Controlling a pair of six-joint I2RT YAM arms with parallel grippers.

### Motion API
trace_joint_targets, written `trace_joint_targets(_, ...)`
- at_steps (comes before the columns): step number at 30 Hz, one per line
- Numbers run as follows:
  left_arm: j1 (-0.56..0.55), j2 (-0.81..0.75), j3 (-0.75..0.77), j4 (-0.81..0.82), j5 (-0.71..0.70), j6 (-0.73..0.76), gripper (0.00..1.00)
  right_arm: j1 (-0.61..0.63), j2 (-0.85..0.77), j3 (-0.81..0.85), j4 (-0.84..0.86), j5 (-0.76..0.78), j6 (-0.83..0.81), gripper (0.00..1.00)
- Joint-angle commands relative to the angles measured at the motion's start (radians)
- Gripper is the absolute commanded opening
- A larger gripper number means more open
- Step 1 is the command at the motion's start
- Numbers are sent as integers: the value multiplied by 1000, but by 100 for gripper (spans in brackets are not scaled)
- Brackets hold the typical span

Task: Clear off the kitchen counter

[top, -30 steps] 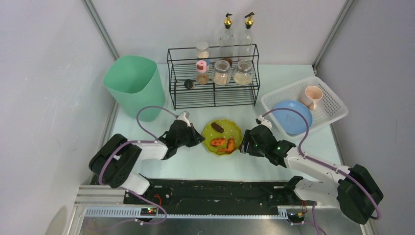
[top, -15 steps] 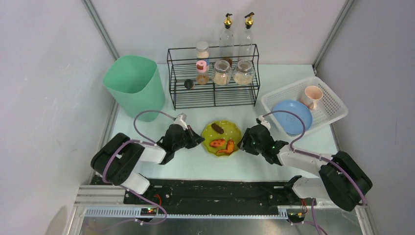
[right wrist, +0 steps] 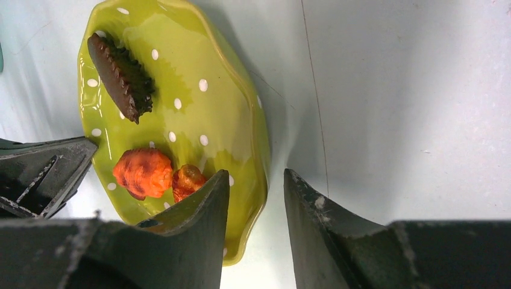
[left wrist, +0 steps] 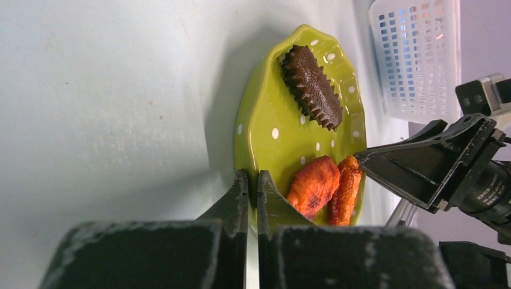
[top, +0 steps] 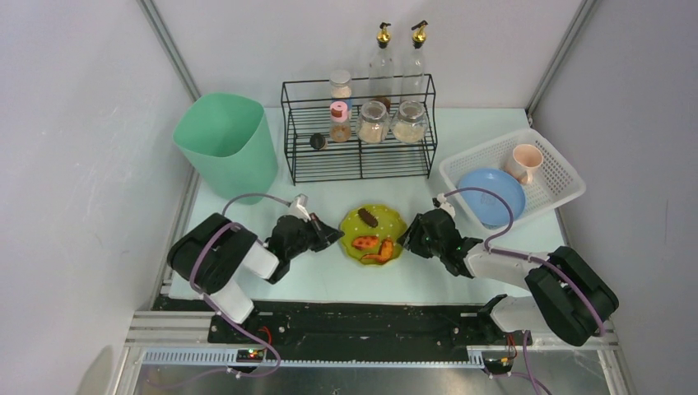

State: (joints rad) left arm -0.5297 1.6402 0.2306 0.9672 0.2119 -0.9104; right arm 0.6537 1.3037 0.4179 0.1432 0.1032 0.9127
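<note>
Bright even overhead light, soft shadows, sheen on plate (right wrist: 199, 120), fingers (left wrist: 240, 201) blurred

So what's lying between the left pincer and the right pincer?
The green plate, carrying a brown piece and two orange pieces, fills that stretch in the top view. The left pincer grips one rim, the right pincer straddles the other.

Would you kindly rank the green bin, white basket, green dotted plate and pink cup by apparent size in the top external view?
1. white basket and green bin: too alike to rank, and the tall bin's rim sits nearer the camera
2. green dotted plate
3. pink cup
</note>
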Motion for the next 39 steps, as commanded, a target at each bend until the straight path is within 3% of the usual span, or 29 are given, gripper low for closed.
trace_joint_targets(1, 8, 92, -90, -206, 4, 27, 0, -10, 9, -23, 41, -2, 7, 42)
trace_joint_targets(11, 43, 227, -125, 8, 67, -13, 0, -32, 16, -69, 87, -28, 18, 38)
trace_joint_targets(23, 42, 241, -124, 25, 73, -10, 0, -42, 118, -94, 282, -122, 57, 34)
trace_joint_targets(29, 42, 242, -123, 25, 72, -6, 0, -36, 205, -96, 411, -201, 89, 21)
trace_joint_targets(33, 41, 244, -122, 25, 71, -5, 0, -32, 222, -113, 480, -225, 93, 0)
trace_joint_targets(39, 41, 258, -111, 25, 90, -15, 0, -29, 154, -135, 475, -221, 73, 0)
